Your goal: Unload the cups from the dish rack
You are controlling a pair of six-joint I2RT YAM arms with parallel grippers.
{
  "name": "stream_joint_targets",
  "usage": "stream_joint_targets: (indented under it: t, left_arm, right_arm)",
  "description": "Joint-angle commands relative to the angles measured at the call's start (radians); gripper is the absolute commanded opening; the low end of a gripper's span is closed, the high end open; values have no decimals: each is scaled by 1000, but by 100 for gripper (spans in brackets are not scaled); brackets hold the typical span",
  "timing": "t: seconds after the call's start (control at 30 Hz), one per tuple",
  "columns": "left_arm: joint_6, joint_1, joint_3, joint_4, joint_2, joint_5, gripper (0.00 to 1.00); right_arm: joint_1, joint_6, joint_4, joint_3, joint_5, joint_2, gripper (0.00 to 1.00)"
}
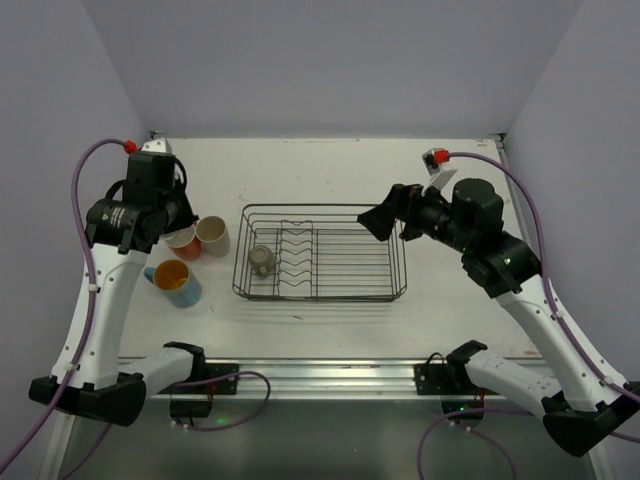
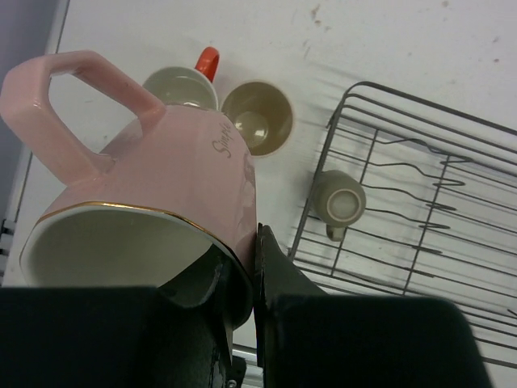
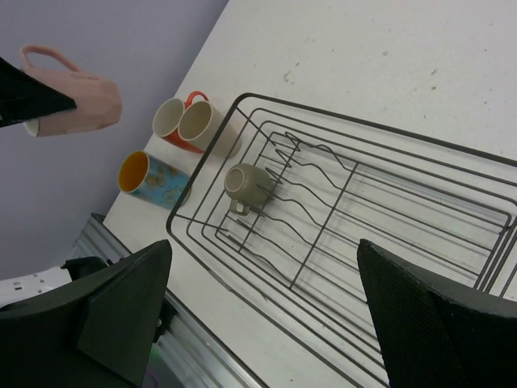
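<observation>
My left gripper (image 2: 254,242) is shut on the rim of the pink mug (image 2: 161,186) and holds it tilted in the air, left of the dish rack (image 1: 320,252). Below it the orange mug (image 1: 183,242) and the beige mug (image 1: 212,235) stand together on the table, with the light blue mug (image 1: 175,281) nearer the front. The small olive-grey mug (image 1: 262,261) sits in the rack's left part, beside the dividers. My right gripper (image 1: 380,222) is open and empty, above the rack's right end. The pink mug also shows in the right wrist view (image 3: 77,101).
The white table (image 1: 330,170) has side walls left and right and a back wall. A metal rail (image 1: 330,375) runs along the near edge between the arm bases. The three mugs stand close to the rack's left side.
</observation>
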Motion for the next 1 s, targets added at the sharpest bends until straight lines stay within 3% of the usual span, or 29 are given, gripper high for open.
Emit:
stream_joint_targets:
  t: [0.0, 0.5, 0.97]
  left_arm:
    - [54, 16, 67, -15, 50, -121, 0]
    - [94, 144, 97, 12, 203, -73, 0]
    - [126, 218, 27, 106, 275, 39, 0]
  right_arm:
    - [-2, -32, -6, 0, -34, 4, 99]
    - [-2, -70, -23, -18, -64, -9, 99]
    - [-2, -72, -21, -20, -71, -2, 99]
